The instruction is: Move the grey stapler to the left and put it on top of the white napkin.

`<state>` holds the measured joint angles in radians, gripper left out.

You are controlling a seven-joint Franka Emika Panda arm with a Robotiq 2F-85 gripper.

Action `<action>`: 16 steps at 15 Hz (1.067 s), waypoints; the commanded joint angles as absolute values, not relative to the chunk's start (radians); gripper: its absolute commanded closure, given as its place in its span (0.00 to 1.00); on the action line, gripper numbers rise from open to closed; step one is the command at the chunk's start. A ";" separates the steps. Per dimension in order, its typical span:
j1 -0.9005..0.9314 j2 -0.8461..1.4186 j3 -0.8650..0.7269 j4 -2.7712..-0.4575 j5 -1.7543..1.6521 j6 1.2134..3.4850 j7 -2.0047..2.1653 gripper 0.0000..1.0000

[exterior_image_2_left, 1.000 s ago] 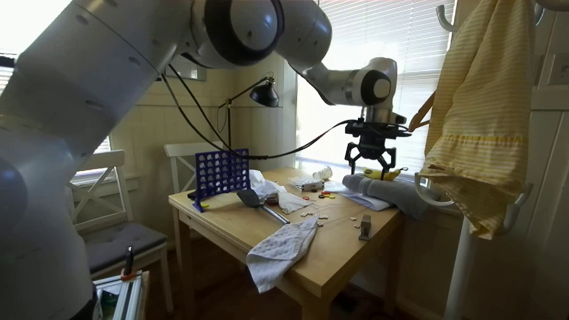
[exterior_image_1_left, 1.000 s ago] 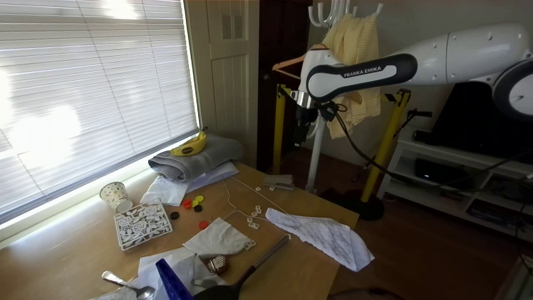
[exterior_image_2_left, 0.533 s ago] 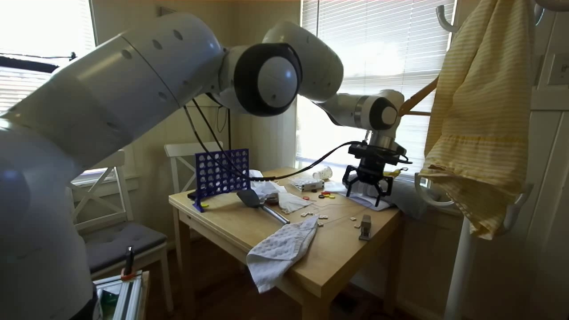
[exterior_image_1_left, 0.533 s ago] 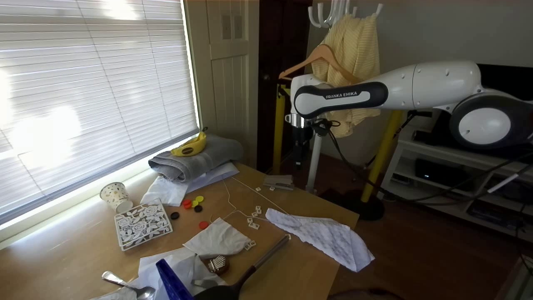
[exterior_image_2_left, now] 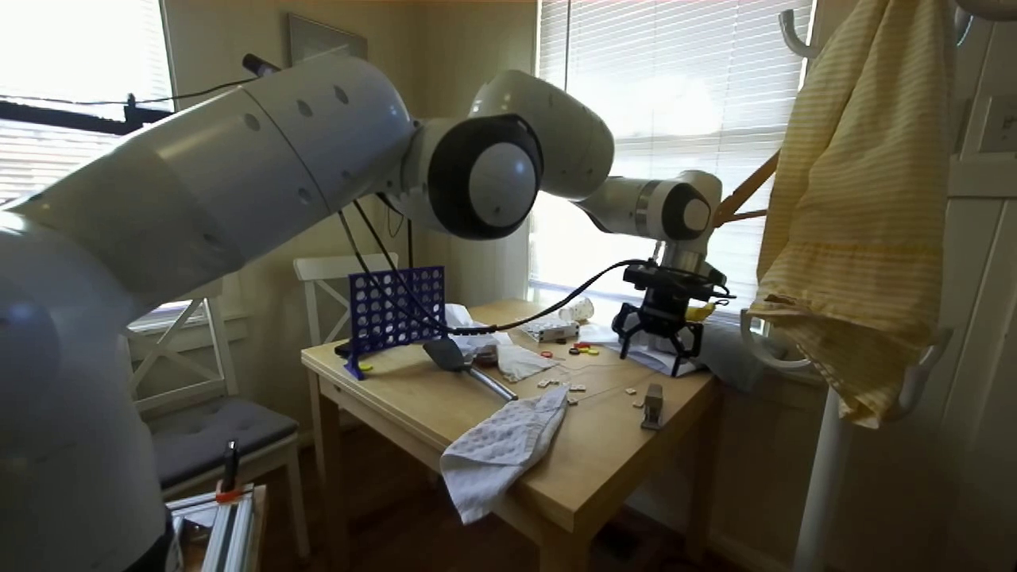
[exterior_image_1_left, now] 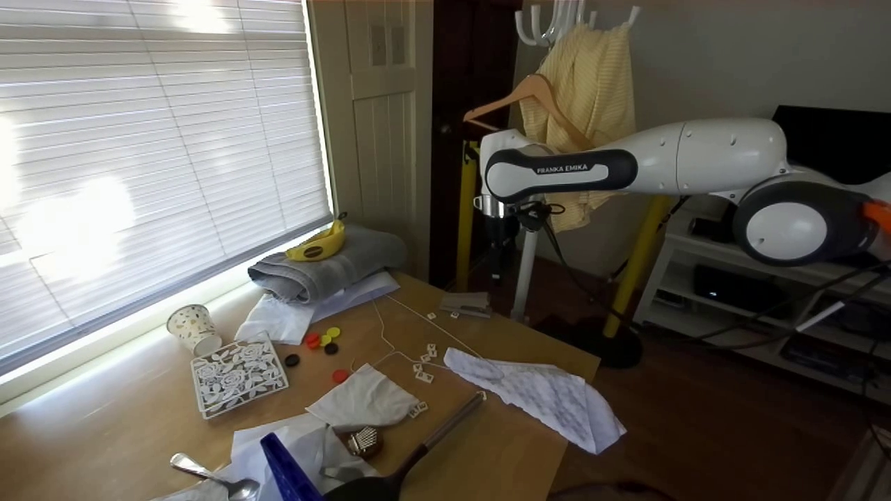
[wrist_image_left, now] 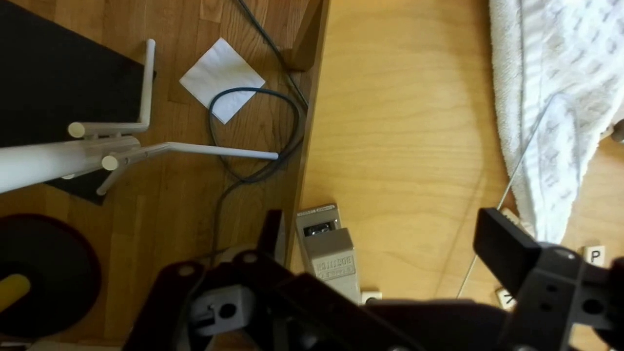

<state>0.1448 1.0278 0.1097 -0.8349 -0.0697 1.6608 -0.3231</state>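
The grey stapler (exterior_image_1_left: 466, 303) lies near the table's corner in both exterior views (exterior_image_2_left: 653, 405). In the wrist view the stapler (wrist_image_left: 331, 263) sits between the spread fingers, nearer the left one; its back end is hidden by the gripper. The white napkin (exterior_image_1_left: 362, 398), small, off-white and rumpled, lies mid-table, and also shows in an exterior view (exterior_image_2_left: 523, 361); it is out of the wrist view. My gripper (exterior_image_2_left: 650, 365) is open and empty, pointing down and held above the table; it also shows in an exterior view (exterior_image_1_left: 495, 280) and the wrist view (wrist_image_left: 382, 234).
A long white cloth (exterior_image_1_left: 536, 396) hangs over the table edge. Letter tiles (exterior_image_1_left: 424, 376) and a thin cord lie near it. A spatula (exterior_image_1_left: 445, 428), a blue game rack (exterior_image_2_left: 397, 310), a grey towel (exterior_image_1_left: 376, 250) with a yellow banana (exterior_image_1_left: 320, 243), and a coat stand (exterior_image_1_left: 527, 278) stand around.
The arm has come down and the gripper is lower, closer to the tabletop near the stapler. The gripper stays open. The stapler and napkin have not moved.
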 commanded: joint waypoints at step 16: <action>0.276 1.122 -0.034 -0.806 -0.235 1.735 -0.229 0.00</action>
<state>0.2741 1.1258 -0.0273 -0.7946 -0.1877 1.7219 -0.1073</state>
